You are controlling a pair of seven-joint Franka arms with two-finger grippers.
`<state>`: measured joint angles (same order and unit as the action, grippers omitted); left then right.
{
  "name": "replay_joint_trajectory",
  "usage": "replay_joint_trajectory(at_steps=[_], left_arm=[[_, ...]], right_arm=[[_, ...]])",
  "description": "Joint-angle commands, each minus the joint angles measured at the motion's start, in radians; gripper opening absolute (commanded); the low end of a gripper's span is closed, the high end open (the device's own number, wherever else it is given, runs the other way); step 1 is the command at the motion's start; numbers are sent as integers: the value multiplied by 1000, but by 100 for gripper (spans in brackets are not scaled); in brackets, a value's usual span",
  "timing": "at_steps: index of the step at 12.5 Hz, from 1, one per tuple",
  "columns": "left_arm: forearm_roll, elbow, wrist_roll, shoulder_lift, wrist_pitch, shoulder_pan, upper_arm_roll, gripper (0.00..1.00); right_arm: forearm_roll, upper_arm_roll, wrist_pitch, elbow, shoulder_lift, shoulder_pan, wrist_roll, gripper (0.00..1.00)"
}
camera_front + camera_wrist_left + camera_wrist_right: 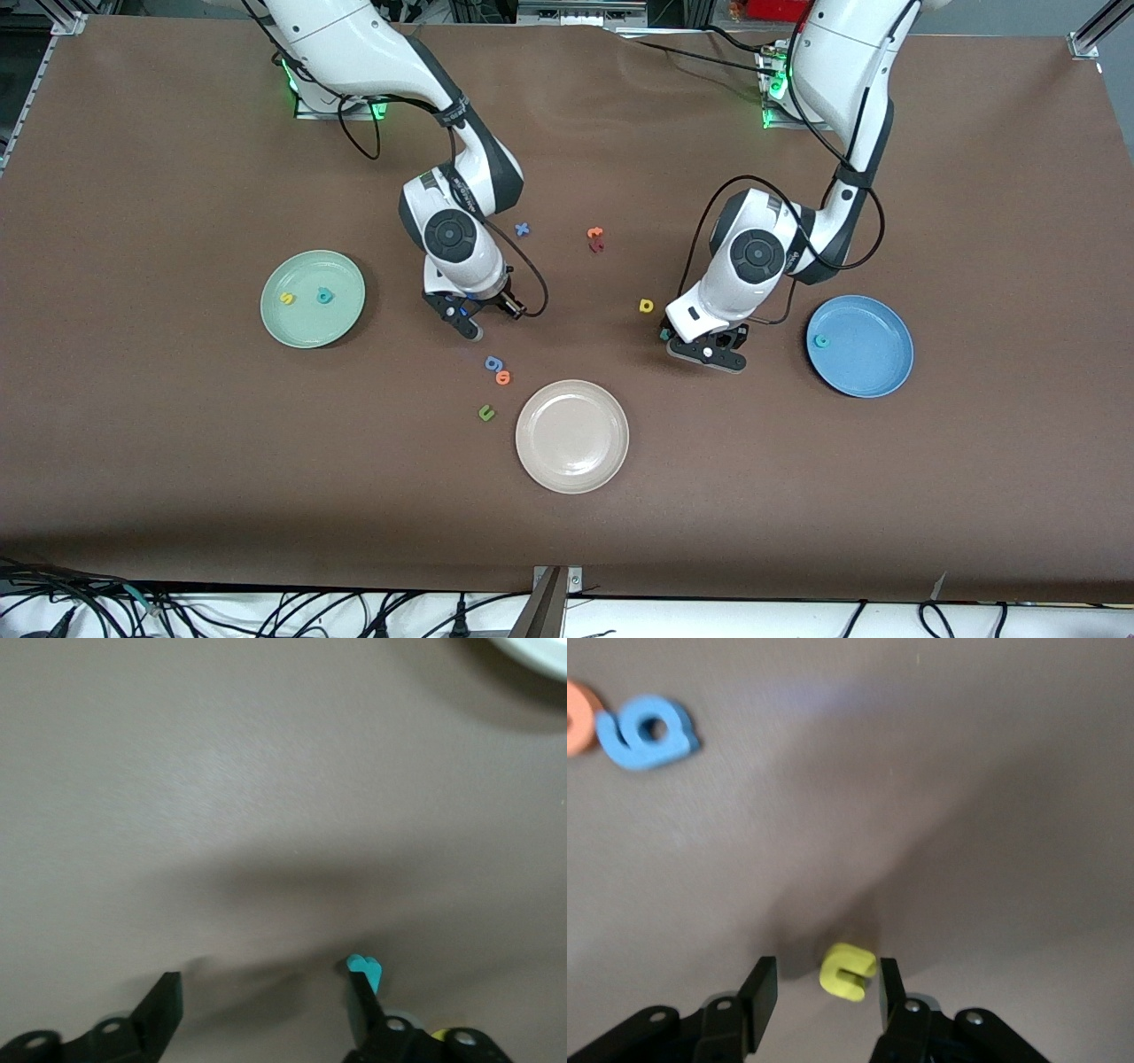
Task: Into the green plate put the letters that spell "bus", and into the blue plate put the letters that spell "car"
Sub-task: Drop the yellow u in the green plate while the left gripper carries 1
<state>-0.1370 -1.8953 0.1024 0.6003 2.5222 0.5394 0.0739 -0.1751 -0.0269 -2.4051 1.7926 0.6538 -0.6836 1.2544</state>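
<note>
The green plate (306, 328) holds a yellow s (287, 299) and a teal b (325, 296). The blue plate (873, 368) holds a teal c (821, 341). My right gripper (468, 323) (826, 967) is low over the table between the green plate and the blue g, open, with the yellow u (849, 972) between its fingers. One finger touches the u and the other stands apart; the front view hides it. My left gripper (700, 347) (263, 985) is open at the table. The teal r (663, 334) (365, 970) lies at one fingertip. The yellow a (646, 306) lies beside it.
A blue g (493, 363) (648, 731), an orange o (503, 377) (576, 718) and a green u (485, 412) lie nearer the camera than the right gripper. The beige plate (571, 470) sits beside them. A blue x (522, 229) and an orange t (595, 233) lie toward the bases.
</note>
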Motion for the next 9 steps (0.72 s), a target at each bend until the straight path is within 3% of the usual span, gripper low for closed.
replay_joint_trajectory(at_steps=[1, 3, 6, 9], left_arm=[[-10, 56, 32, 36, 3, 28, 10, 77], [-9, 59, 39, 36, 3, 39, 10, 77], [-7, 59, 37, 45, 3, 45, 10, 78], [7, 56, 36, 52, 1, 53, 12, 77]], right_arm=[[0, -10, -11, 14, 9, -16, 17, 53], [0, -10, -11, 17, 12, -17, 16, 46], [9, -16, -3, 14, 3, -16, -3, 21], [13, -65, 81, 2, -37, -14, -99, 20]])
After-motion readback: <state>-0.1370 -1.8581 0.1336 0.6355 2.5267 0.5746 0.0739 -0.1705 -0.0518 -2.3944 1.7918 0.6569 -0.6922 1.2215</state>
